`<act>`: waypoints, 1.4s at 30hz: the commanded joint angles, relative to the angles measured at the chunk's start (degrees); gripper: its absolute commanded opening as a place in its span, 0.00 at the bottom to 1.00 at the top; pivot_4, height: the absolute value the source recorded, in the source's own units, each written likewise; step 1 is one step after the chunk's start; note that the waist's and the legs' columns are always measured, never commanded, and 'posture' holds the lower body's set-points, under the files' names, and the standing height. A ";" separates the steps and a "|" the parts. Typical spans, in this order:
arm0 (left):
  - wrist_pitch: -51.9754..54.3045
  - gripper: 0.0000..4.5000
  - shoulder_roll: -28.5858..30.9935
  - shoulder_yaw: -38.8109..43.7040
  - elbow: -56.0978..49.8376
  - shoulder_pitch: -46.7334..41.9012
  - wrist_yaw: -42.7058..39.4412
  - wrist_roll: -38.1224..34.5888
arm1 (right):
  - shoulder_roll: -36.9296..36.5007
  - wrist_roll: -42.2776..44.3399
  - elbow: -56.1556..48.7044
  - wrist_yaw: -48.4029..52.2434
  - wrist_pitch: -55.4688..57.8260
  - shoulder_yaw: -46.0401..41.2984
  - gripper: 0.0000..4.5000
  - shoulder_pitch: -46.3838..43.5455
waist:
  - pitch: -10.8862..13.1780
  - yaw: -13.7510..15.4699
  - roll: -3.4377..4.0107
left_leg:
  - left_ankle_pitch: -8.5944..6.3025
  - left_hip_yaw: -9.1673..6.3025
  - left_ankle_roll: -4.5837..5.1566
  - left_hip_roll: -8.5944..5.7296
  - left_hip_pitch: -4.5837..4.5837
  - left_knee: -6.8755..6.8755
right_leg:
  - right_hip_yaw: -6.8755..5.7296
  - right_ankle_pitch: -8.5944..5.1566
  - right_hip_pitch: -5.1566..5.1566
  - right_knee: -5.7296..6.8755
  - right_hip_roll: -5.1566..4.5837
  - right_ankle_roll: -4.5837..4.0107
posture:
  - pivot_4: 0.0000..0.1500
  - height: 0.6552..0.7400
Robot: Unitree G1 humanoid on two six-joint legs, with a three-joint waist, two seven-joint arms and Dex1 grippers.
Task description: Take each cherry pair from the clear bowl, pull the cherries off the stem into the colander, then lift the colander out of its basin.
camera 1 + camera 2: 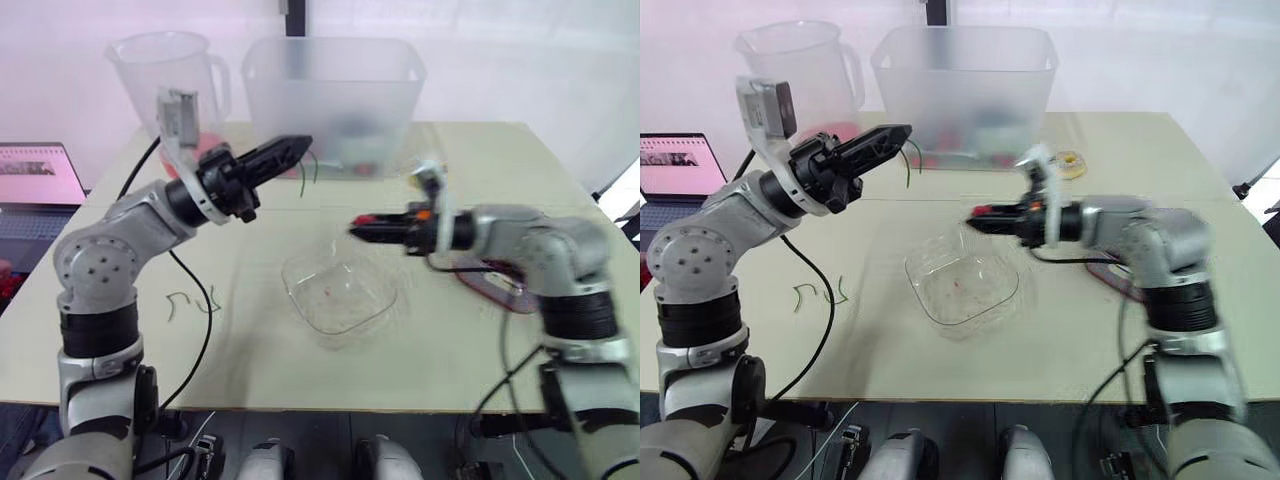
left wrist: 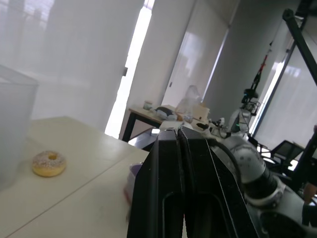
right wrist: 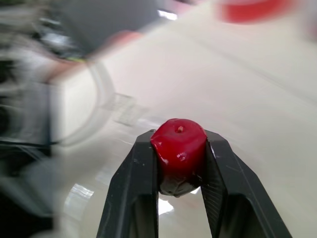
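My right gripper (image 1: 358, 228) hovers above the far rim of the clear bowl (image 1: 300, 300), shut on a red cherry (image 3: 178, 153) clamped between its fingers (image 3: 138, 183). The bowl looks almost bare apart from small red specks. My left gripper (image 1: 292, 150) is raised to the bowl's far left with its fingers (image 2: 163, 188) pressed shut; a thin green stem (image 1: 303, 178) hangs from its tip. Behind both stands a large frosted bin (image 1: 335, 95), with some dark, green and red things (image 1: 365, 163) dimly seen through its wall.
A clear pitcher (image 1: 170, 80) stands left of the bin. Loose green stems (image 1: 190, 300) lie on the table left of the bowl. A small donut (image 1: 1070, 163) sits right of the bin, the purple colander in its red-edged basin under my right forearm, and a laptop (image 1: 35, 180) at far left.
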 commanded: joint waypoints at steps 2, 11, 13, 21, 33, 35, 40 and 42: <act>-1.35 0.00 0.61 1.75 -2.32 1.89 0.10 -0.24 | -10.35 -8.85 9.24 6.01 -9.44 -0.78 0.15 -1.33 | 0.01 -0.46 -0.02 | -0.01 0.02 0.01 0.08 0.03 -0.06 | 0.01 0.00 -0.01 -0.03 0.03 0.00 | 1.00 0.39; -2.69 0.00 -1.00 -0.45 -4.81 5.81 0.33 1.57 | -16.03 -26.65 29.39 7.32 -30.10 4.20 0.15 4.10 | 0.02 -0.66 0.01 | 0.02 0.18 -0.04 0.18 0.23 -0.21 | 0.15 0.00 -0.02 -0.01 0.05 0.00 | 1.00 0.39; -2.78 0.00 -1.15 -0.73 -4.84 5.92 0.31 1.82 | -15.83 -30.86 31.72 5.78 -34.37 6.13 0.15 5.40 | 0.02 -0.50 0.01 | 0.02 0.16 -0.05 0.18 0.23 -0.21 | 0.15 0.00 -0.01 -0.02 0.05 0.01 | 1.00 0.39; -3.26 0.00 -0.68 -1.47 -4.10 5.59 -0.57 2.82 | -14.26 -34.81 34.17 7.50 -35.96 6.75 0.45 4.80 | 0.02 -0.25 0.02 | 0.03 0.14 -0.07 0.16 0.20 -0.11 | 0.13 0.00 0.00 0.00 0.04 0.01 | 1.00 0.39; -2.40 0.00 2.08 0.28 -2.98 6.24 -0.42 3.72 | -15.84 -32.11 19.67 16.76 -24.90 4.89 1.00 -4.55 | 0.06 -0.64 0.11 | 0.04 0.13 -0.09 0.20 0.21 -0.12 | 0.13 0.00 0.00 -0.01 0.07 0.01 | 1.00 0.39; -1.69 0.00 4.08 0.97 -3.31 7.25 -0.16 3.98 | -14.51 -28.99 16.28 19.05 -22.18 3.85 1.00 -7.86 | 0.06 -0.73 0.12 | 0.04 0.12 -0.10 0.21 0.22 -0.18 | 0.13 0.00 -0.01 -0.02 0.08 0.01 | 1.00 0.39; 3.11 0.00 11.56 6.58 -4.32 14.72 1.76 1.81 | -6.26 -10.95 2.70 24.30 -6.54 -1.26 1.00 -14.63 | 0.06 -0.93 0.12 | 0.04 0.04 -0.11 0.22 0.23 -0.23 | 0.10 0.00 -0.01 -0.06 0.08 0.00 | 1.00 0.39; 5.71 0.00 14.79 9.83 -4.80 20.28 2.38 0.65 | -2.89 -5.21 -1.49 24.98 -2.18 -2.11 1.00 -15.67 | 0.07 -1.05 0.13 | 0.04 0.02 -0.10 0.23 0.22 -0.24 | 0.10 0.00 -0.01 -0.05 0.05 0.00 | 1.00 0.39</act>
